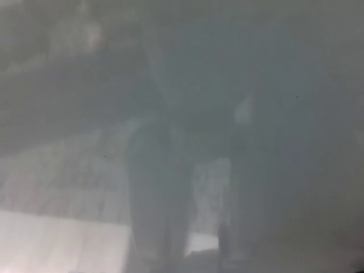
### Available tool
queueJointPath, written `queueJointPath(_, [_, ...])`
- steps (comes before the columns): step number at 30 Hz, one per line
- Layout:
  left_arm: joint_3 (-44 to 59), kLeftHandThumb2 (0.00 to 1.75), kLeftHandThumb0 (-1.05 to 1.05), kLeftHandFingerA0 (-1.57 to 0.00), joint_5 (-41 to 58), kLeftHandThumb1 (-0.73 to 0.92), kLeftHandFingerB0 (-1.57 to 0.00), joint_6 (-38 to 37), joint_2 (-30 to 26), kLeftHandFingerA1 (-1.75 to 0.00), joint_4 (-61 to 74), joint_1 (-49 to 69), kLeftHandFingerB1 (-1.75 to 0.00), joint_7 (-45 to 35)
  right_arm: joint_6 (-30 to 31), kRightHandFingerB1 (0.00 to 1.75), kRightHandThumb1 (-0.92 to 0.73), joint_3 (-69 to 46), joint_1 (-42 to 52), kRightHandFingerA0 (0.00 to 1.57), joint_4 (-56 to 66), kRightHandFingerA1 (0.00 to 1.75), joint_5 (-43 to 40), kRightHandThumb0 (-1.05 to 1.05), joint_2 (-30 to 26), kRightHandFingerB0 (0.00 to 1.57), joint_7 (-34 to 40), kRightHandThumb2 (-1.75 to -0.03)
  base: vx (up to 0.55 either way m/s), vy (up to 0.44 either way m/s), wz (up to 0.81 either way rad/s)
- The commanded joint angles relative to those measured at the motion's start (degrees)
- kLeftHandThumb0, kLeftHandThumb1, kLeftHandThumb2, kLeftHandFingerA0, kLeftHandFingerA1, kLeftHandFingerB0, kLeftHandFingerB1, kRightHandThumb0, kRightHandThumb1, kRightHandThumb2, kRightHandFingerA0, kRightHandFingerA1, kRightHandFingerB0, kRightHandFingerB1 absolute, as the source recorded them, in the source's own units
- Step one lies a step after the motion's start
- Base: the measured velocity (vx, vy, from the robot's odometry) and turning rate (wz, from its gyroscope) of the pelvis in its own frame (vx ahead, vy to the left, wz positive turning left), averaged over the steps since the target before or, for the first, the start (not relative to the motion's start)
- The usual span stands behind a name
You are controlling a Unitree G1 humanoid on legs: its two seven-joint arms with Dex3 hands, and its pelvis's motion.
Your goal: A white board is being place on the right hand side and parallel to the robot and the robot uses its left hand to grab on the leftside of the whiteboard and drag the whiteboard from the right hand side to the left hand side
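Note:
A hazy grey-white surface, which looks like the whiteboard (284,68) seen from very close, fills the whole head view. No edge of it shows. Two tiny dark specks (296,97) sit on it. Neither of my hands nor any arm can be made out. Everything is blurred and low in contrast.
Dim dark upright shapes (156,193) stand in the middle of the haze, with a second one (239,187) to their right; I cannot tell what they are. A paler patch (57,244) lies at the lower left.

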State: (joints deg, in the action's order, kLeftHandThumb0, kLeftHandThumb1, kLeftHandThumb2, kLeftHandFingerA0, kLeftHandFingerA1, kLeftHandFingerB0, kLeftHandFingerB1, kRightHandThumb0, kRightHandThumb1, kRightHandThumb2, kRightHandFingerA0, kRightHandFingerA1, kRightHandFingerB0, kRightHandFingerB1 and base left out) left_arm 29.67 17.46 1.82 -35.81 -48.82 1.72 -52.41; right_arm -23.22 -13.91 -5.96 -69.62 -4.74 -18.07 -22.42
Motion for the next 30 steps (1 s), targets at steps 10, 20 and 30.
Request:
queueJointPath(10, [-1.48, 0.76, -0.48, -0.04, -3.54, 0.6, 0.0, -18.57, 11.38, -0.32, -9.9, 16.05, -0.08, 12.23, -1.36, 0.81, -0.77, 0.34, 5.46, 0.77, 0.83, 1.21, -0.14, -0.71, 0.83, 0.44, -0.85, -0.7, 0.0, 0.0, 0.0])
queueJointPath(20, [-5.81, 0.82, -0.55, 0.0, -4.79, 0.48, 0.0, -23.74, 11.35, -0.26, -9.24, 19.0, -0.16, 11.62, 0.55, 0.79, -0.75, 0.09, 6.09, 0.76, 0.56, 1.19, -0.81, -0.74, 1.18, 0.42, -1.65, -0.66, 0.0, 0.0, 0.01])
queueJointPath(30, [-7.58, 0.82, -0.52, 0.0, -3.71, 0.48, 0.0, -23.65, 11.34, -0.28, -10.53, 17.62, -0.19, 12.74, 0.58, 0.85, -0.74, 1.92, 9.81, 0.61, 3.55, 1.25, 0.01, -0.7, 1.36, 0.4, -0.27, -0.71, 0.0, 0.0, 0.0])
